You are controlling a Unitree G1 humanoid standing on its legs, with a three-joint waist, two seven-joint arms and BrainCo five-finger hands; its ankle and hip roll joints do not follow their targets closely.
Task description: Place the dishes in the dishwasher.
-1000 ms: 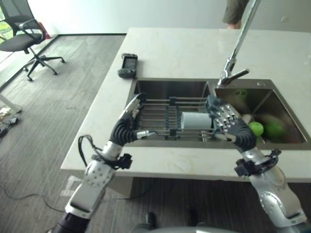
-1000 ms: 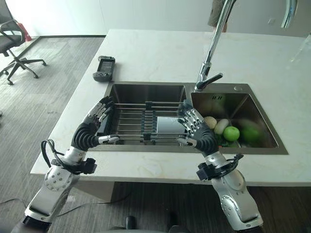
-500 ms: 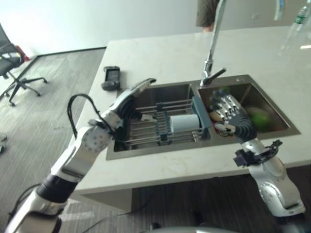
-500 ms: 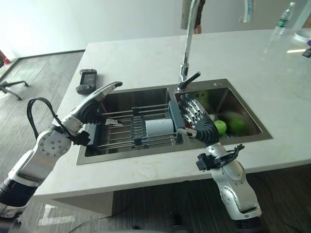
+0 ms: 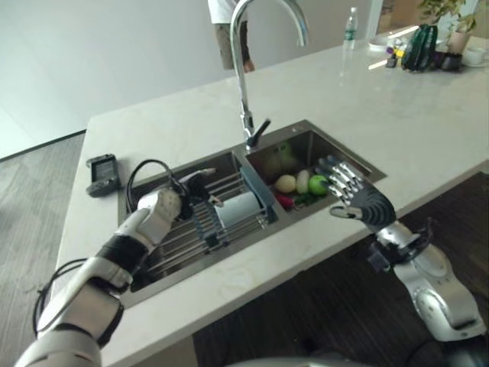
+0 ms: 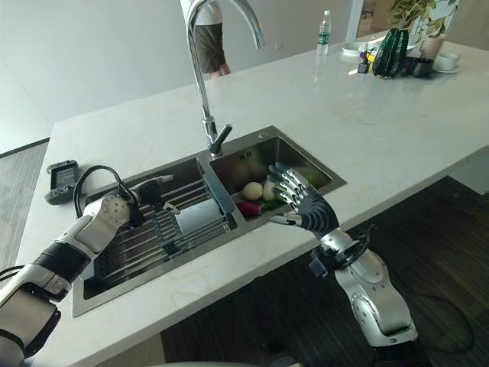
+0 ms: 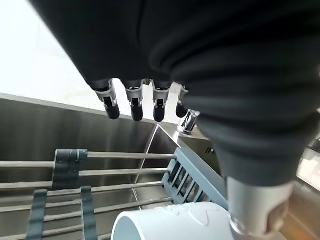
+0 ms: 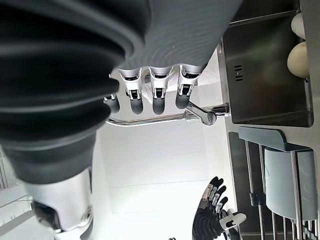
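A white cup (image 5: 238,208) lies on its side on a wire rack (image 5: 186,233) with a grey-blue end piece, across the left basin of the steel sink (image 5: 353,157). My left hand (image 5: 189,194) reaches into that basin just beside the cup, open. In the left wrist view its fingers (image 7: 134,107) are straight above the rack and its thumb (image 7: 255,212) hangs next to the cup (image 7: 170,225), not closed on it. My right hand (image 5: 356,201) hovers open, fingers spread, over the front rim of the right basin.
The right basin holds pale, green and red produce (image 5: 302,184). A tall curved faucet (image 5: 243,73) rises behind the divider. A dark handheld device (image 5: 102,173) lies on the white counter at the left. A bottle (image 5: 350,18) and tableware (image 5: 425,44) stand far right. A person (image 5: 223,29) stands behind.
The camera has swung, shifting the whole scene. My left hand has dropped from above the sink's left edge down over the rack, closer to the cup. The right hand stays open.
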